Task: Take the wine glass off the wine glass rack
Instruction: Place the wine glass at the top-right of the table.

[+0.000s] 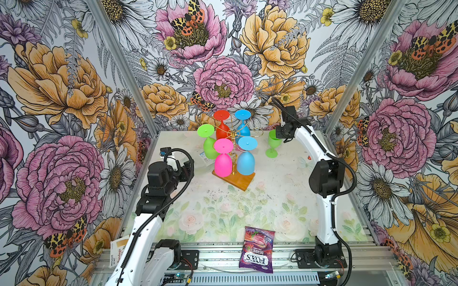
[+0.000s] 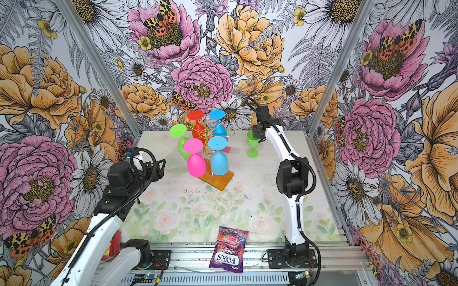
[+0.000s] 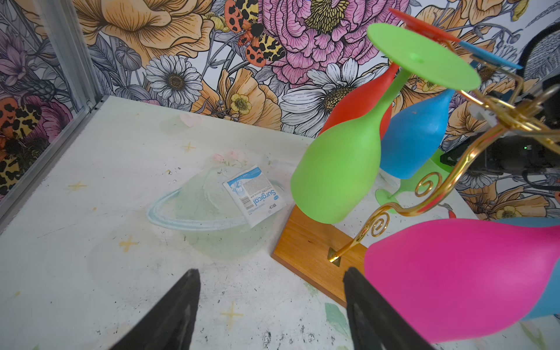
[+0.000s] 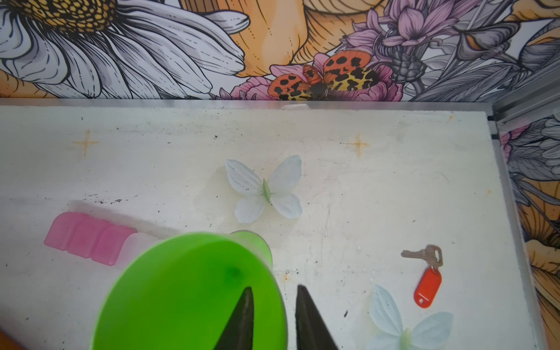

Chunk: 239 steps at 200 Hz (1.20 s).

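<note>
In the right wrist view the right gripper (image 4: pixel 274 291) is seen with its jaws a little apart, set astride the rim of the green wine glass (image 4: pixel 181 288). One finger (image 4: pixel 242 315) is placed inside the bowl and the other outside it. A sliver of table (image 4: pixel 333 136) is seen between the outer finger and the rim, so nothing is pinched.

None of this is shown in the top views, where those jaws are hidden by the wrist. There the green wine glass (image 1: pixel 273 143) is shown upright on the table, apart from the wine glass rack (image 1: pixel 239 182), on which hanging glasses (image 1: pixel 245 162) are carried upside down.

A fabric butterfly (image 4: pixel 263 189) ahead of the right jaws and a red-tagged key (image 4: pixel 427 275) off to the outer finger's side are given most clearly by that wrist view.

In the left wrist view the left gripper (image 3: pixel 272 303) is seen spread wide with nothing between its jaws. The rack's wooden base is found just ahead of one finger, and a clear bowl (image 3: pixel 206 212) bearing a surgical packet (image 3: pixel 254 195) lies further ahead.
</note>
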### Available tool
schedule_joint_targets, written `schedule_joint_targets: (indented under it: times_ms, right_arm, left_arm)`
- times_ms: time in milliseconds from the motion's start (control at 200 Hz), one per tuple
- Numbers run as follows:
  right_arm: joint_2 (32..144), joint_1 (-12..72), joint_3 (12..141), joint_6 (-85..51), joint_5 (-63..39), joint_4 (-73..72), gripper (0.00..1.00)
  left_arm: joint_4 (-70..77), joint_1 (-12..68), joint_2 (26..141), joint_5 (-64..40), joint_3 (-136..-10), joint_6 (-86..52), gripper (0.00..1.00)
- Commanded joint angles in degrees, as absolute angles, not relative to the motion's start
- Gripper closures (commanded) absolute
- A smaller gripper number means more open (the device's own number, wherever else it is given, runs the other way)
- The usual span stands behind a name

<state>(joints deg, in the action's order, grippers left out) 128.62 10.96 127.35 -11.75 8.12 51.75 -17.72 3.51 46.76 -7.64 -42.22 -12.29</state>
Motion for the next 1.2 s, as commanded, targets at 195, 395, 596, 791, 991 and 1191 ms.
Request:
schedule_joint_targets:
  times_ms: [195,395,596,791,991,1191]
  right_arm:
    - [121.09,11.24,128.77,-10.69,9.14,51.54,0.50]
    - [113.22,11.21,124.52,-11.25,8.80,52.03,0.40]
    - [105.64,10.72,118.75,-15.13,-4.74,52.03,0.36]
    - [97.24,12.23,110.12,-18.30,-15.16,51.79,0.33]
    - [86.28,13.71,100.18,-21.83,-19.33,50.07,0.34]
    - [79.22,13.75,93.07,-27.82,-26.55,45.66,0.35]
  left_arm:
    - [-17.42,3.08,47.68,-9.92,-43.60,-13.42,0.23]
    - [-17.05,2.93,47.75,-10.64,-43.76,-13.48,0.22]
    - [-16.96,2.94,47.27,-12.47,-44.18,-12.75,0.22]
    - [-18.10,2.99,47.68,-13.75,-45.30,-11.44,0.22]
    - [-17.93,2.90,47.64,-15.95,-45.35,-11.20,0.23]
    - [-17.93,2.89,47.28,-16.22,-45.15,-11.12,0.22]
